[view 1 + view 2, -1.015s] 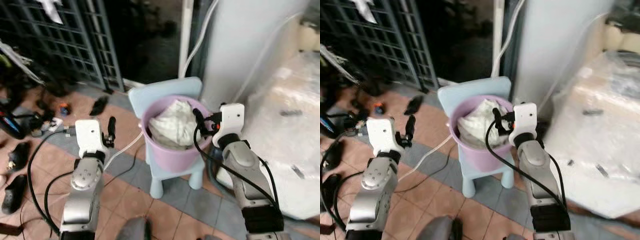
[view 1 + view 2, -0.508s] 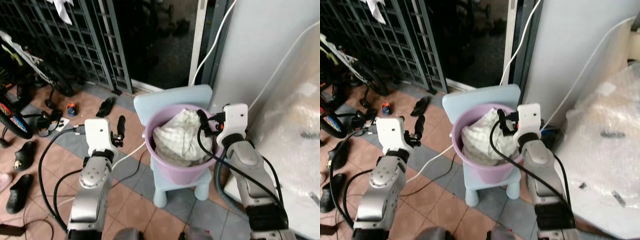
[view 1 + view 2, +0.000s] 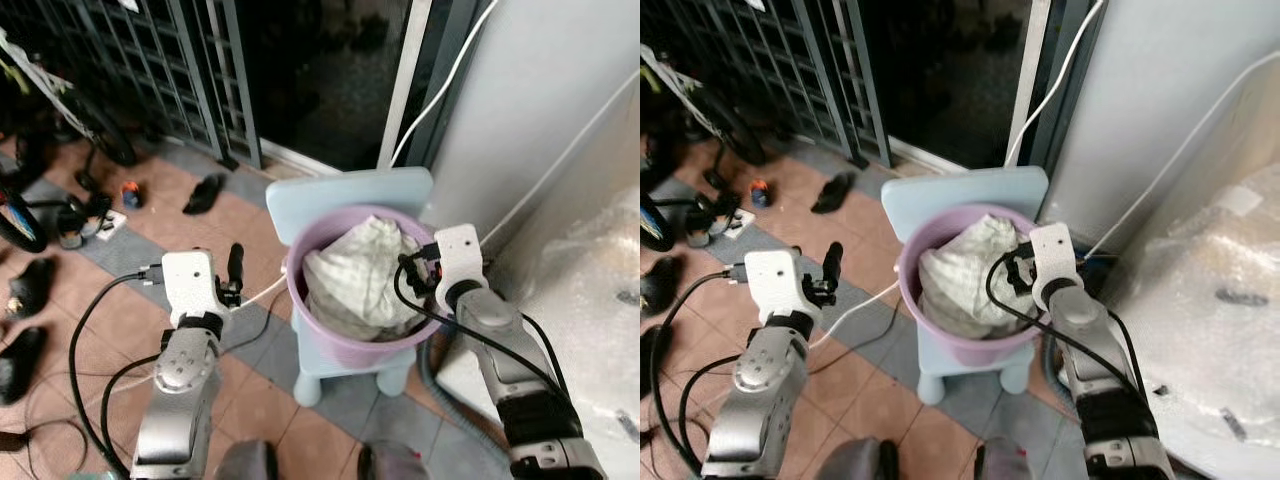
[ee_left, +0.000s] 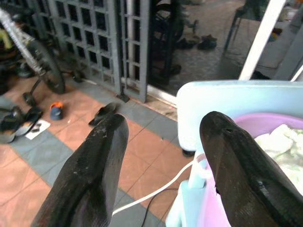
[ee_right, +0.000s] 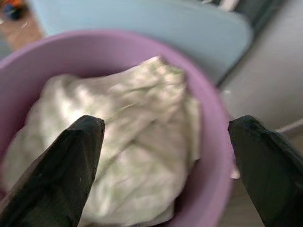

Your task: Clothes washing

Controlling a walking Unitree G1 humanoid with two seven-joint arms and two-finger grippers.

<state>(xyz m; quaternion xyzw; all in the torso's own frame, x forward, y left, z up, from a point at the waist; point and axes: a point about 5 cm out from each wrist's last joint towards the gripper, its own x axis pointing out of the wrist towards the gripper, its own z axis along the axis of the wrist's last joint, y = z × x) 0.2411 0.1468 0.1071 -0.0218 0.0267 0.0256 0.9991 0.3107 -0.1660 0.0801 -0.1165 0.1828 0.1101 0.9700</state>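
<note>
Laundry: one crumpled white cloth bundle (image 3: 358, 275), heaped inside the basin and rising to about rim height.
Basin: one round lilac plastic basin (image 3: 330, 340), standing on the seat of the chair.
Chair: one small pale blue plastic chair (image 3: 345, 192), backrest toward the doorway, legs on the tiled floor (image 3: 110, 300).
Right gripper (image 5: 161, 156): at the basin's rim on the robot's right side, aimed over the cloth; its two black fingers spread wide, holding nothing.
Left gripper (image 4: 163, 161): raised over the floor to the left of the chair, apart from the basin; its two fingers likewise spread, holding nothing.
Arms: two silver arms, each with black cable looped along it.
Cord: one white cord (image 3: 262, 293) running across the tiles toward the chair's left side.
Gate: one dark metal grille gate (image 3: 150, 60) behind the chair on the left, beside a dark doorway.
Footwear: one dark sandal (image 3: 205, 192) near the gate; further dark shoes at the far left edge, count not certain.
Bicycle: one wheel (image 4: 45, 71) visible by the grille.
Right side: one white appliance wall (image 3: 540, 90) with a white hose (image 3: 440, 85) running up it; one bulky item wrapped in clear bubble film (image 3: 590, 270) beside the right arm.
</note>
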